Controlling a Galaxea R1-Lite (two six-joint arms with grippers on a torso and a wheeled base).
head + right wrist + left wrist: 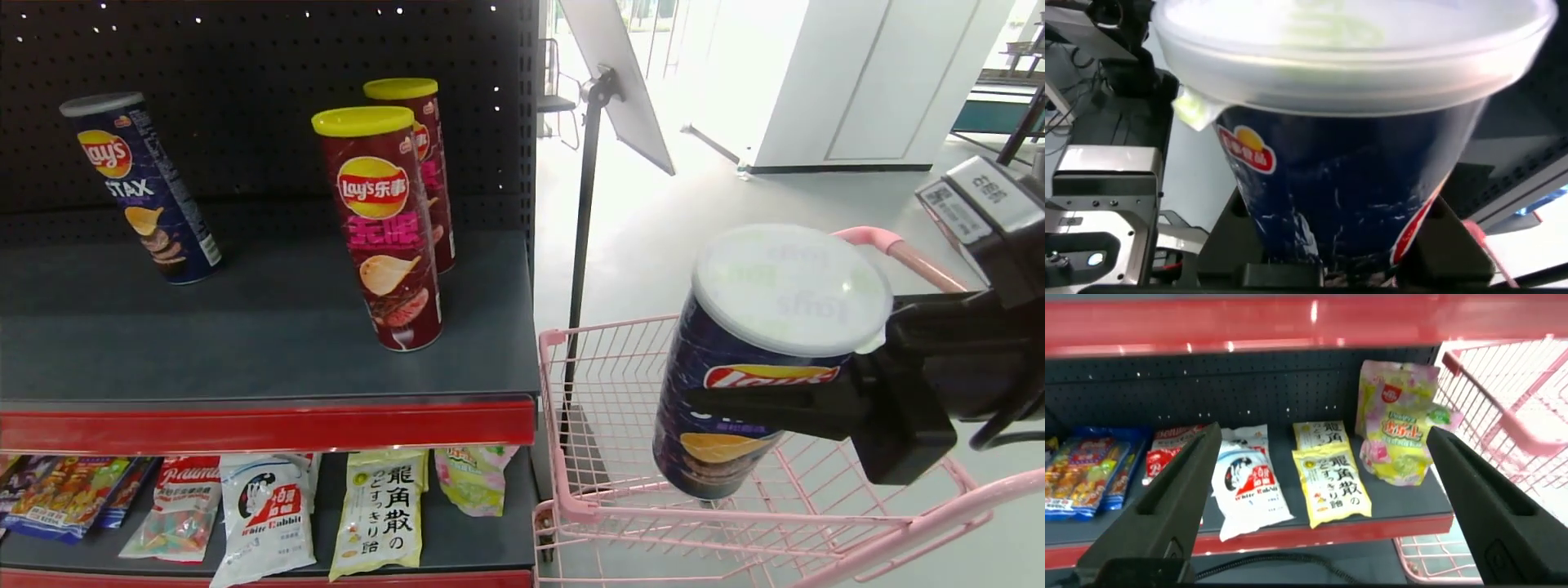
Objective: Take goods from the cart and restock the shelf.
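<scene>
My right gripper [784,392] is shut on a dark blue chip can with a clear lid [755,359], held upright above the pink cart [571,506], to the right of the shelf. The can [1347,188] looms close in the right wrist view, clamped between the fingers. On the upper shelf board [245,343] stand a matching blue can [143,188] at the left and two maroon cans with yellow lids [380,229] [420,163] at the right. My left gripper [1323,514] is open, low in front of the lower shelf.
The lower shelf [1315,531] holds several snack bags: a white one [1245,486], a yellow one [1327,474], a pink-green one [1396,425]. A black stand with a white board [584,212] rises behind the cart. Bare board lies between the blue and maroon cans.
</scene>
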